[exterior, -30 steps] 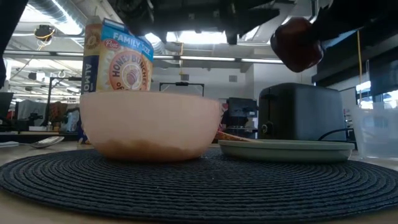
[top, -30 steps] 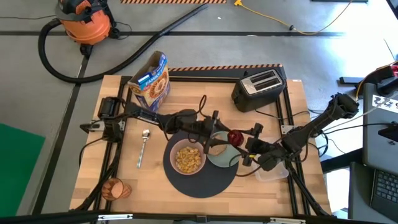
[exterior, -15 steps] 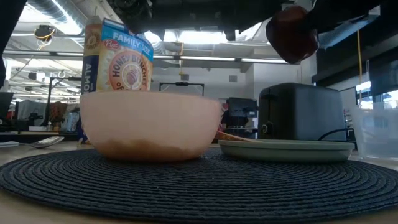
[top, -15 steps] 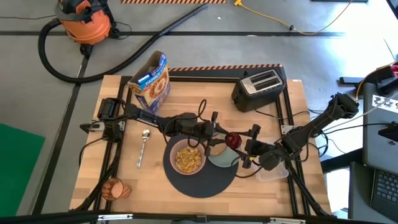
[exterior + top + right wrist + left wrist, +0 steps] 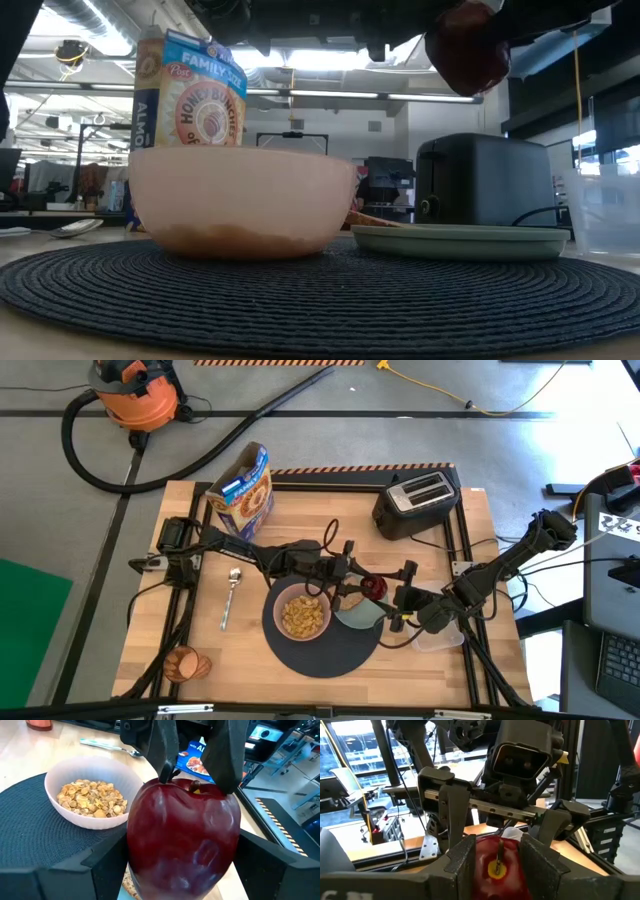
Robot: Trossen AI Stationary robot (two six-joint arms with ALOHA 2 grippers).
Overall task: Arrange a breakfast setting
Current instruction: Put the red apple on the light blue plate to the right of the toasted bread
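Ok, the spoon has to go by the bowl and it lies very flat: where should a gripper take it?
Grip the metal spoon at mid-handle, straight down from above, jaws across its narrow width: it lies flat on the table left of the mat, bowl end toward the cereal box. The left gripper is closing on the red apple that the right gripper holds.

Bowl (image 5: 303, 615) and plate (image 5: 360, 615) crowd the mat (image 5: 322, 650); bare table (image 5: 420, 670) lies open along its front.
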